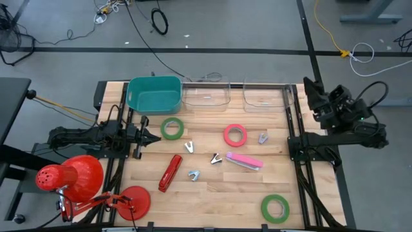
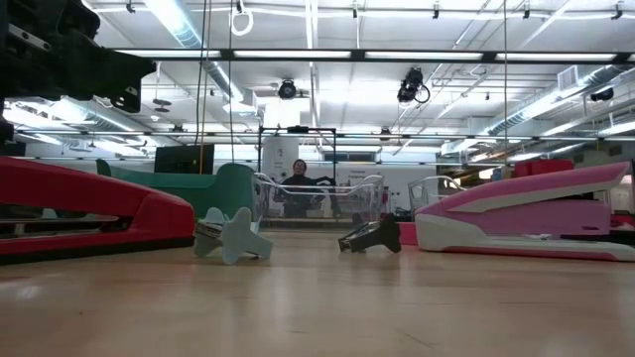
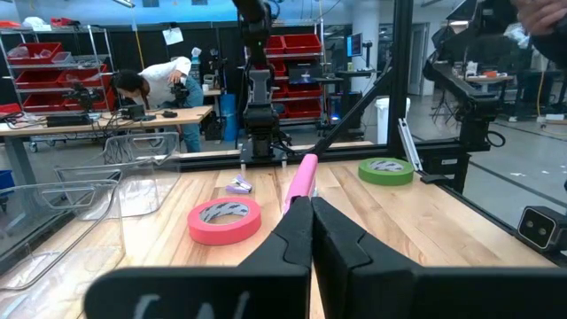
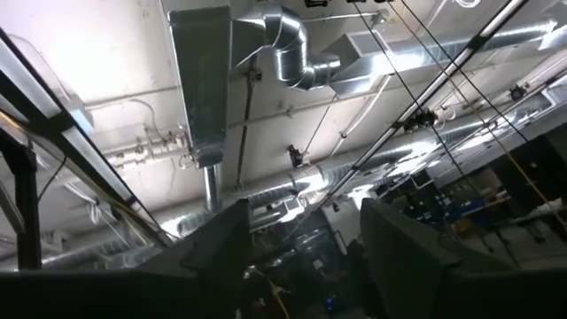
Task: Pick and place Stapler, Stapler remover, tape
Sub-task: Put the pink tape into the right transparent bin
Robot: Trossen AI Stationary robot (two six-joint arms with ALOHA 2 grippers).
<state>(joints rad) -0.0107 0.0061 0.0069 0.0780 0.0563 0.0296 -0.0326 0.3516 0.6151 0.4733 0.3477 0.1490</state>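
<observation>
My left claw [image 1: 153, 136] is clenched on nothing, well above the table [image 1: 212, 196] beside a green tape roll [image 1: 172, 128]. My right claw [image 4: 301, 252] stands released, raised off the table's right edge.

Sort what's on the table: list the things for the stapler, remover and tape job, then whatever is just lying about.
Job:
red stapler
pink stapler
staple removers
red-pink tape
green tape
second green tape

Lying about:
red lamp
teal bin
clear bins

Low view: red stapler [image 2: 89, 213] cut off at the left edge, pink stapler [image 2: 526, 220] at the right edge. Left wrist view: pink stapler's near end hidden behind the left end effector [image 3: 310, 232]. The small grey piece [image 3: 239, 185] beyond the pink tape roll [image 3: 225, 219] is a staple remover.
</observation>
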